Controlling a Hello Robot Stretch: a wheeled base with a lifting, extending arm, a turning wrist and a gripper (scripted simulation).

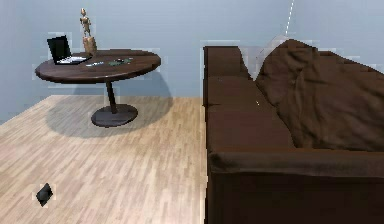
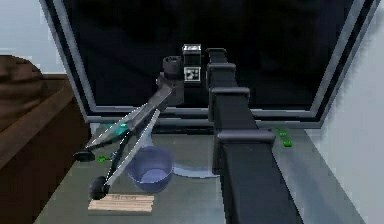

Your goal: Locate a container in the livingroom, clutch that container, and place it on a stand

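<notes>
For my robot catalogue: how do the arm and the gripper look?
The arm is a dark, square, stepped bar. At its end stand two white squares with black marks. The gripper has a dark body and two thin fingers with white edges.

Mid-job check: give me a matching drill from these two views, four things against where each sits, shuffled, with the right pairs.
Things:
1 statue
2 blue bowl
3 brown sofa
4 small dark object

Places:
A wood floor, forward view's lower left
B on the round table
C on the grey surface
D forward view's right half

Pairs: 1-B; 2-C; 3-D; 4-A
</notes>
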